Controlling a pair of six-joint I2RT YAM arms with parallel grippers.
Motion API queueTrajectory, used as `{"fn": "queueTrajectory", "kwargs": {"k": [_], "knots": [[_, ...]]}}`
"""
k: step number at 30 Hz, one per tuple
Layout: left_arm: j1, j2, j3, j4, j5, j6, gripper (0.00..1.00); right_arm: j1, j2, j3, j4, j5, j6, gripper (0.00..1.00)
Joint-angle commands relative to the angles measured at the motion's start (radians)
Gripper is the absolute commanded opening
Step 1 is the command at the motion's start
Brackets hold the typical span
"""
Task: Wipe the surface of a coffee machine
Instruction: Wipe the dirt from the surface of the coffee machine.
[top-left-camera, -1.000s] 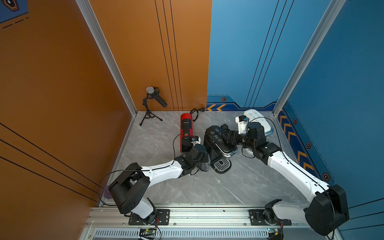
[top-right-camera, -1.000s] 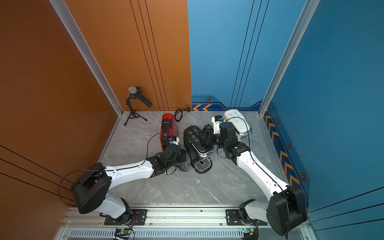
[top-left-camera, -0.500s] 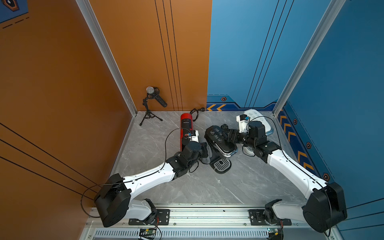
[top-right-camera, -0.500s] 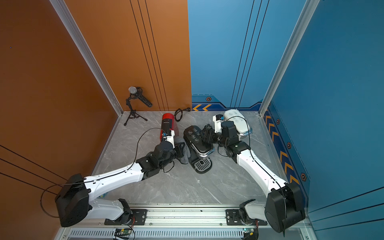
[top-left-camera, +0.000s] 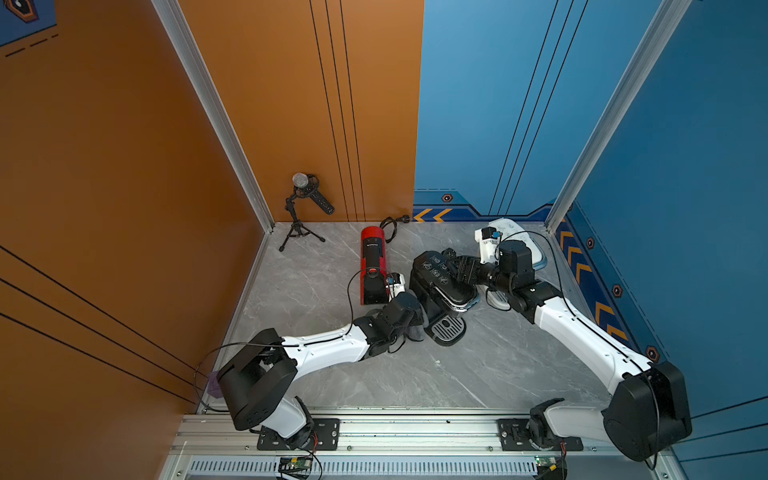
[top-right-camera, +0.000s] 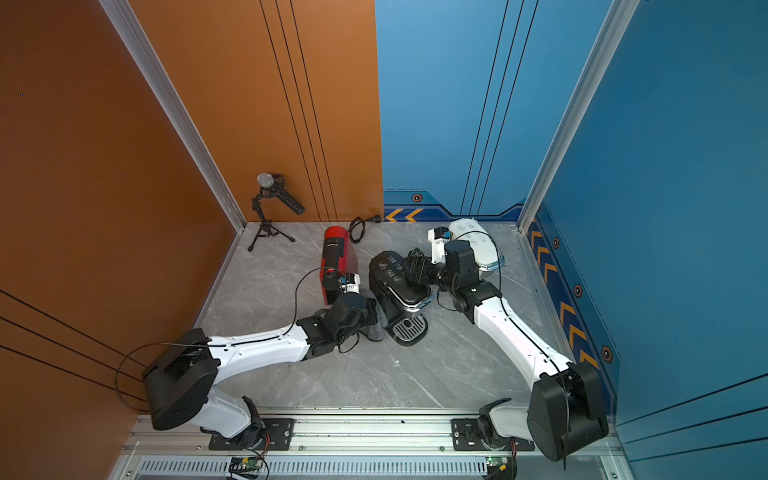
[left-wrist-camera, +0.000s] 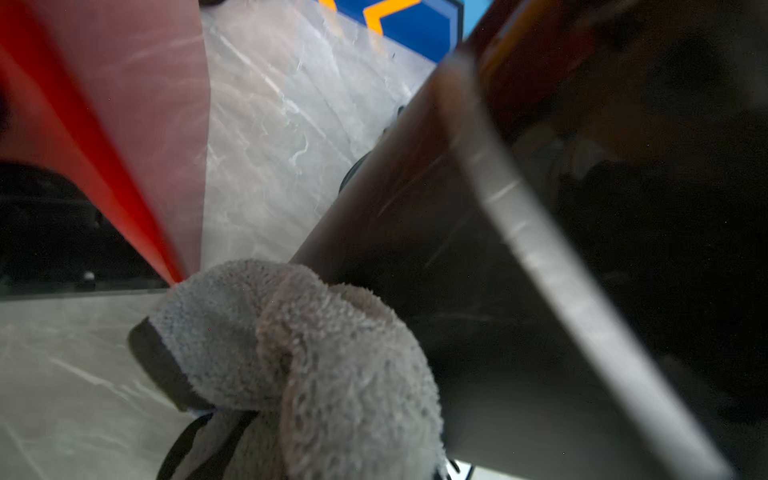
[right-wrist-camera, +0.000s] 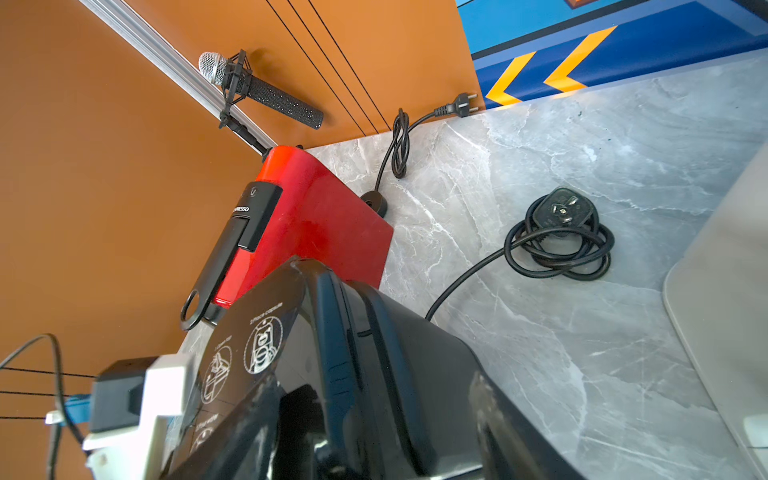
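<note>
The black coffee machine (top-left-camera: 440, 282) stands mid-table, its drip tray (top-left-camera: 446, 330) toward the front. My left gripper (top-left-camera: 413, 322) is shut on a grey fluffy cloth (left-wrist-camera: 299, 365) and presses it against the machine's left side wall (left-wrist-camera: 415, 257), about halfway up. The cloth hides the fingers in the left wrist view. In both top views my right gripper (top-right-camera: 417, 270) clasps the rear top of the machine from the right. Its body (right-wrist-camera: 374, 374) fills the space between the jaws in the right wrist view.
A red coffee machine (top-left-camera: 372, 266) stands just left of the black one, leaving a narrow gap for the cloth. A microphone on a tripod (top-left-camera: 301, 199) is back left. A coiled power cord (right-wrist-camera: 561, 237) lies behind the machines, and a white lidded container (top-left-camera: 517, 232) sits back right.
My left gripper slid the cloth back along the machine's left side and then returned toward the front. The right gripper stayed on the machine.
</note>
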Motion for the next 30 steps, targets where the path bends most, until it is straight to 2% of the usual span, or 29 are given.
{"fn": "queueTrajectory", "kwargs": {"k": [1, 7, 12, 24, 30], "knots": [[-0.029, 0.067, -0.002, 0.074, 0.107, -0.056, 0.00, 0.010, 0.034, -0.030, -0.082, -0.003, -0.029, 0.73], [-0.024, 0.047, 0.017, 0.080, 0.099, -0.021, 0.00, 0.005, 0.023, -0.034, -0.084, -0.007, -0.030, 0.73], [0.036, 0.048, 0.078, 0.081, 0.119, 0.028, 0.00, 0.004, 0.013, -0.034, -0.086, -0.010, -0.031, 0.73], [0.088, 0.221, 0.316, 0.080, 0.229, 0.096, 0.00, -0.001, -0.004, -0.050, -0.093, 0.002, -0.033, 0.73], [0.092, 0.150, 0.299, 0.079, 0.210, 0.145, 0.00, -0.007, -0.005, -0.049, -0.097, 0.006, -0.036, 0.73]]}}
